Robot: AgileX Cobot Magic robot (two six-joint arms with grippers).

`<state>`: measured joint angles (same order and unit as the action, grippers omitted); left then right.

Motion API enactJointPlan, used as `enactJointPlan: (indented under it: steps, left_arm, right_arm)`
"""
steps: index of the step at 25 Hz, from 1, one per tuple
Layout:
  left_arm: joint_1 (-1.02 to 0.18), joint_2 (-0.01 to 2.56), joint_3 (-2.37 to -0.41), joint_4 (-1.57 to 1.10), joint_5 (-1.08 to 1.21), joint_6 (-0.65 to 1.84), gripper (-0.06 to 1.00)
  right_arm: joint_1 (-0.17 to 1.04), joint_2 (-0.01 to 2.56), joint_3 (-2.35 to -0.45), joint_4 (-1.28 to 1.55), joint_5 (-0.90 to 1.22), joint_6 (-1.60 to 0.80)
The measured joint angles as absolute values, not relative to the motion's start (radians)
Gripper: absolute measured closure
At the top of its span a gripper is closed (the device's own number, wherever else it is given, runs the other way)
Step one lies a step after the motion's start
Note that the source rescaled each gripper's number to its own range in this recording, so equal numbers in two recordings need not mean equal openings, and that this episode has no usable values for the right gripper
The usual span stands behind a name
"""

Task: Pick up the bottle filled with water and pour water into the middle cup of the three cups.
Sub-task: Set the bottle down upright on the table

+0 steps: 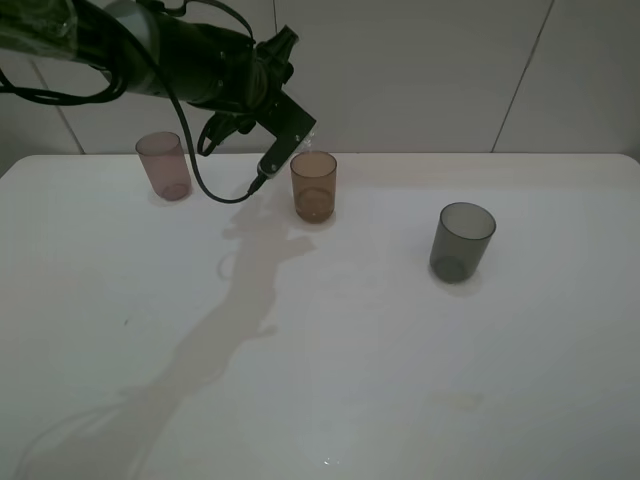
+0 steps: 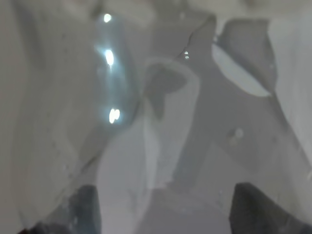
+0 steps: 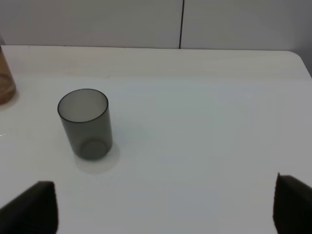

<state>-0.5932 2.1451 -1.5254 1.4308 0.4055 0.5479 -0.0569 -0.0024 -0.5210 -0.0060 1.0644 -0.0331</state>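
Note:
Three cups stand in a row on the white table: the pink-mauve one (image 1: 164, 165) at the left, the amber middle cup (image 1: 313, 185) and the dark grey one (image 1: 462, 241) at the right. My left gripper (image 1: 285, 132) hangs tilted just above and left of the amber cup's rim. In the left wrist view the clear bottle (image 2: 161, 122) fills the frame between the dark fingertips (image 2: 83, 209), so the gripper (image 2: 165, 207) is shut on it. In the high view the bottle is barely visible. My right gripper (image 3: 165, 209) is open and holds nothing; the grey cup (image 3: 85, 123) stands beyond it.
The white table (image 1: 400, 380) stretches bare in front of the cups. A tiled wall (image 1: 450, 70) rises right behind the table's far edge. The left arm's cable (image 1: 200, 185) loops down near the pink cup. The amber cup's edge (image 3: 5, 78) shows in the right wrist view.

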Motion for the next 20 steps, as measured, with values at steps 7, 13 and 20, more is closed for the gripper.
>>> enactJointPlan:
  steps: [7, 13, 20]
  left_arm:
    - [-0.598, 2.145, -1.525, 1.433, 0.405, 0.609, 0.93]
    - [-0.599, 2.145, -1.525, 1.433, 0.405, 0.614, 0.93]
    - [-0.599, 2.142, -1.525, 1.426, 0.405, 0.614, 0.93]
  right_arm:
    - [-0.057, -0.002, -0.521, -0.006, 1.064, -0.033]
    - [-0.057, -0.002, -0.521, -0.006, 1.064, -0.033]
    - [-0.057, -0.002, -0.521, -0.006, 1.064, -0.033]
